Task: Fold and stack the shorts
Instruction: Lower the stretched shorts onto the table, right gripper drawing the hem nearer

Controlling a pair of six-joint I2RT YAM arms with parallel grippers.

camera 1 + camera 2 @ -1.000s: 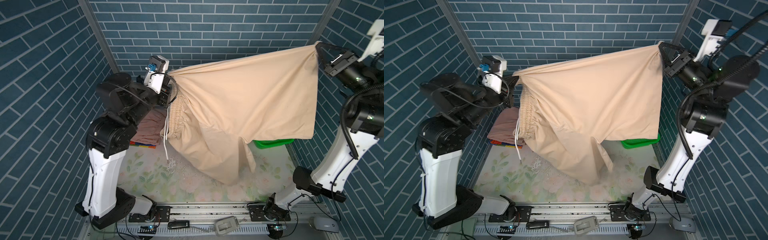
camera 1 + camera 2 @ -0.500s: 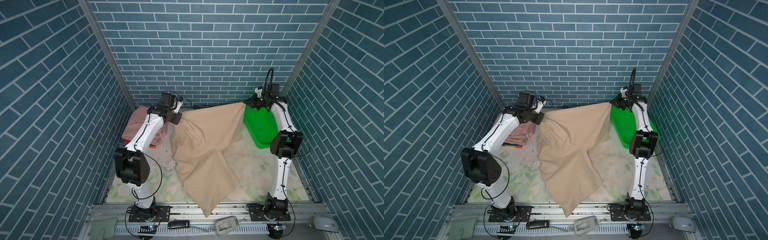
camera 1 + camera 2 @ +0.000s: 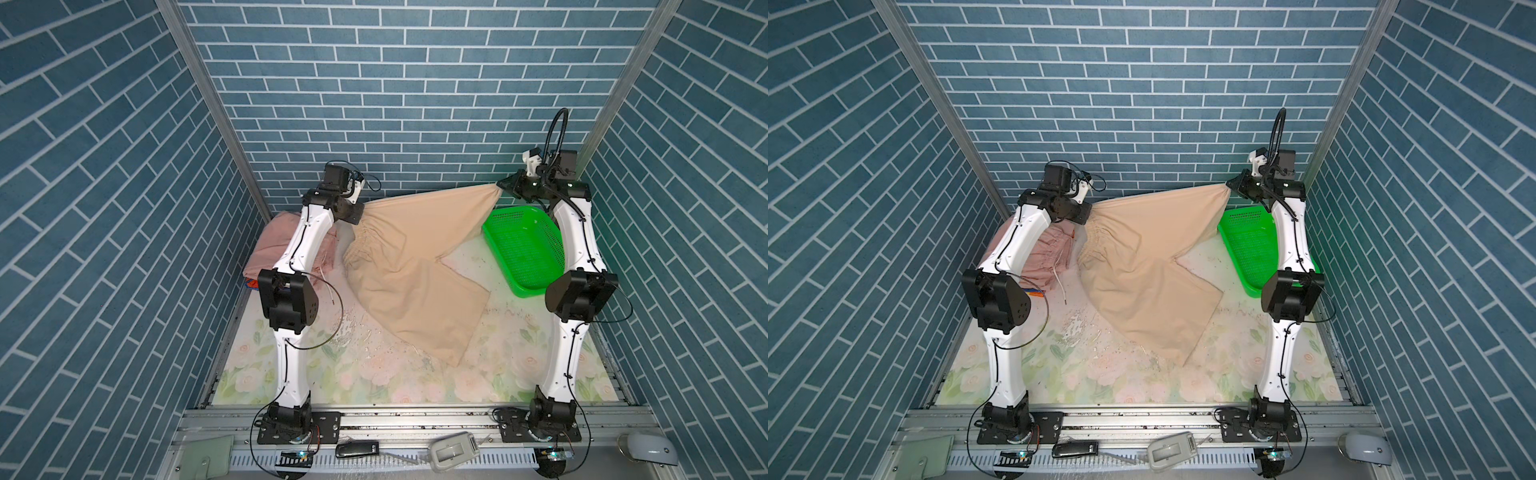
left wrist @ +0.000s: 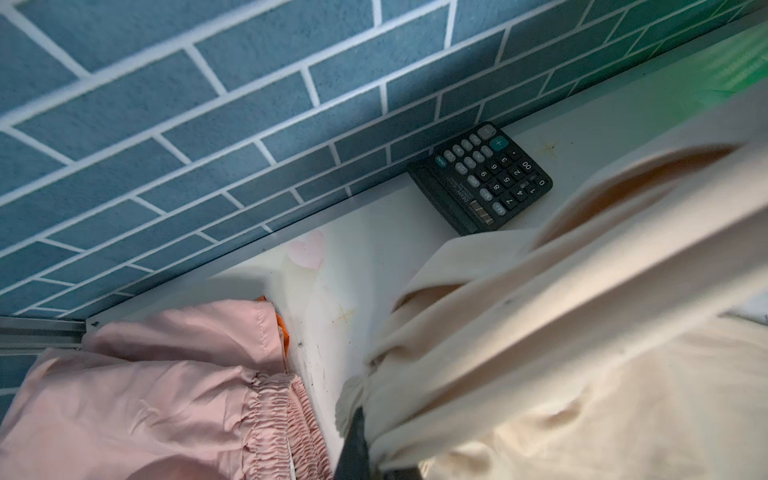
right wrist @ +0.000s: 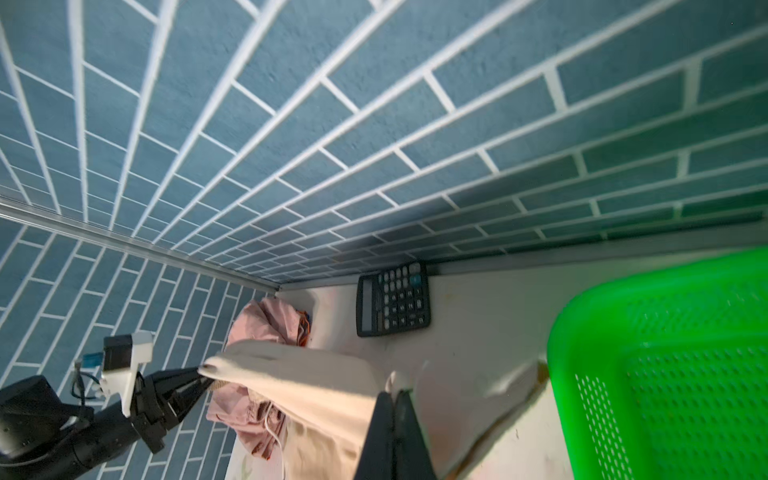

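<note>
The left pincer (image 3: 360, 216) and right pincer (image 3: 500, 191) stay clamped on the beige shorts (image 3: 415, 270), now sagging lower, one leg spread on the worktop (image 3: 374, 370) toward five o'clock.

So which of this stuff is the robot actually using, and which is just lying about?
Part of the job: beige shorts, held stretched between the left claw and right claw; pink shorts; striped shorts under them.
Just lying about: green basket; calculator.

Back edge crowded by basket (image 3: 527, 249) and calculator (image 4: 482, 178).
</note>
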